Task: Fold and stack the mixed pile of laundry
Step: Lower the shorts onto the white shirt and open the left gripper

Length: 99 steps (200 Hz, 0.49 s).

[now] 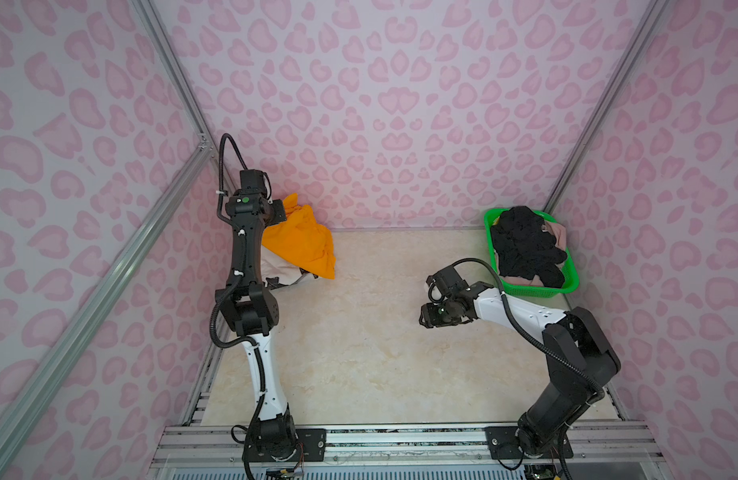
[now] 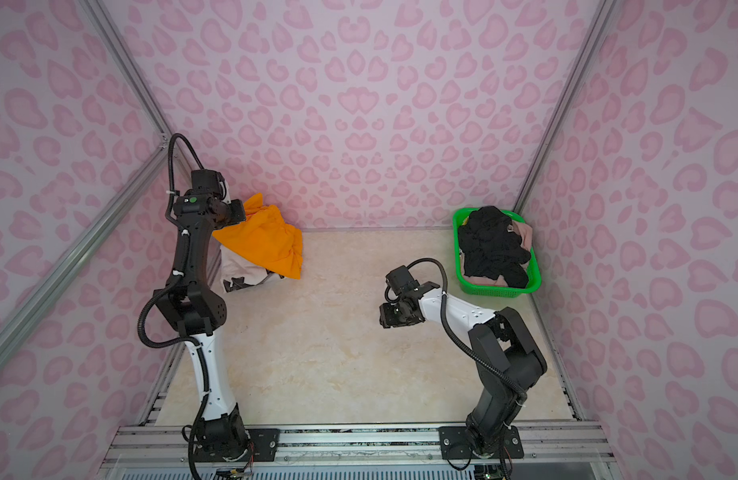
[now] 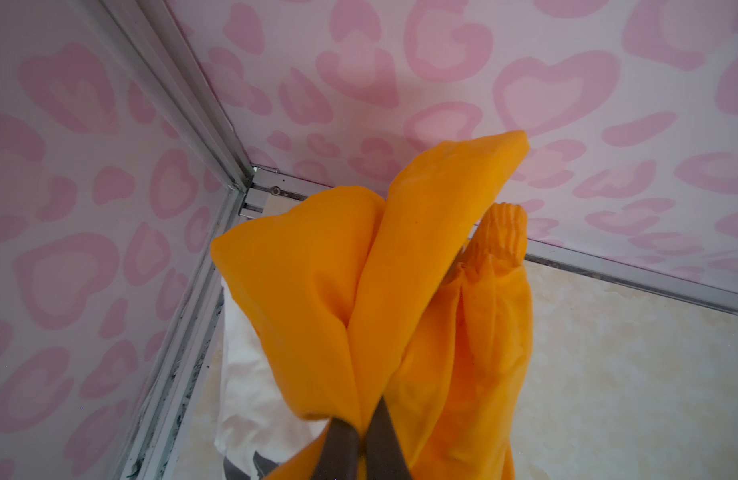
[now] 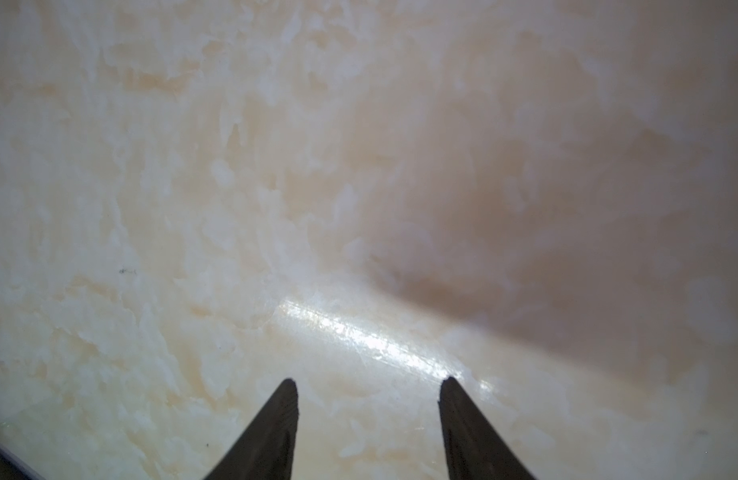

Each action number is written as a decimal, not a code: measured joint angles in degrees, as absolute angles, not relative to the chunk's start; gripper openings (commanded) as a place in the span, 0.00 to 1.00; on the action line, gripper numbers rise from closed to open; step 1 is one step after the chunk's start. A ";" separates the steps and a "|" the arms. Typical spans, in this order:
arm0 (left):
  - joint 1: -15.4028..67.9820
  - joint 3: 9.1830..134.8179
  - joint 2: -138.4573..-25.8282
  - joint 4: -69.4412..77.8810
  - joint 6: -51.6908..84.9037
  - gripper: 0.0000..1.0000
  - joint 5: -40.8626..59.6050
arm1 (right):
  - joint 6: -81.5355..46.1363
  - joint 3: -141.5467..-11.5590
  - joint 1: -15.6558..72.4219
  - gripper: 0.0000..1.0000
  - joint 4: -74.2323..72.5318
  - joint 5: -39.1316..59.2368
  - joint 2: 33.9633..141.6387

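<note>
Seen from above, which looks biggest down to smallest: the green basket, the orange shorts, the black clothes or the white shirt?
In a top view:
1. green basket
2. black knit piece and orange shorts, too alike to rank
3. white T-shirt, mostly hidden under the shorts
</note>
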<state>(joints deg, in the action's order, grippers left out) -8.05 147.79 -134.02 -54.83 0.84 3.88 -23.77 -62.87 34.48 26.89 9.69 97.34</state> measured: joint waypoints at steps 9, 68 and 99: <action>-9.04 145.77 -133.47 -54.19 0.86 0.02 2.98 | -23.77 -62.87 34.52 0.56 26.83 9.54 97.34; -10.46 136.75 -131.85 -52.23 0.05 0.63 -9.72 | -23.77 -63.26 34.65 0.56 27.05 9.43 97.65; -10.52 136.86 -131.79 -51.68 1.93 0.77 -15.44 | -23.68 -63.48 34.72 0.56 27.20 9.41 97.43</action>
